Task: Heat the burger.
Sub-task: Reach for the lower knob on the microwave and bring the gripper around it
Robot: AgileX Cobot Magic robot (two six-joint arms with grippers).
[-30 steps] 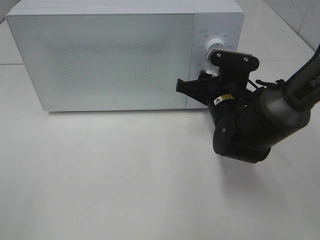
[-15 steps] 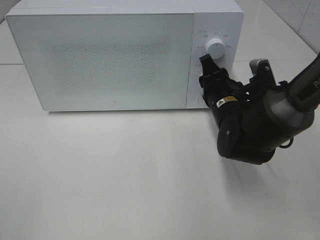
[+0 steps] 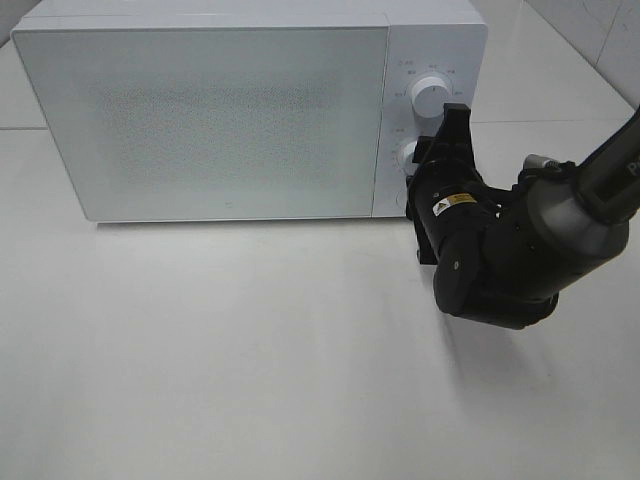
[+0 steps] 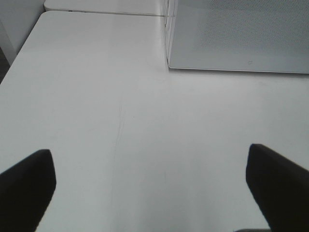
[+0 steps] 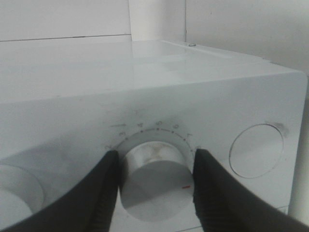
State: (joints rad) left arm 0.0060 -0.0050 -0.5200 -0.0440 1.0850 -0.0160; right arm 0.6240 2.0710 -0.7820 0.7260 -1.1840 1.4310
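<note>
The burger is hidden; the white microwave (image 3: 230, 120) stands with its door closed. My right gripper (image 3: 424, 158) is at the microwave's control panel. In the right wrist view the right gripper (image 5: 155, 155) has one dark finger pressed on each side of the lower round knob (image 5: 154, 191), shut on it. A red mark shows on the knob's face. My left gripper (image 4: 152, 193) hovers over the bare tabletop in front of the microwave's left corner (image 4: 169, 65), open and holding nothing. The left arm is outside the exterior high view.
A second white knob (image 3: 428, 96) sits above the held one on the panel. A round button (image 5: 256, 150) is beside the held knob. The right arm's bulky black wrist (image 3: 500, 260) hangs over the white table (image 3: 250, 350) in front of the panel.
The right wrist has rolled about its own axis, its camera bracket swinging from the top round to the right. The fingers have stayed at the control panel, now on the lower knob. The left gripper has not changed.
</note>
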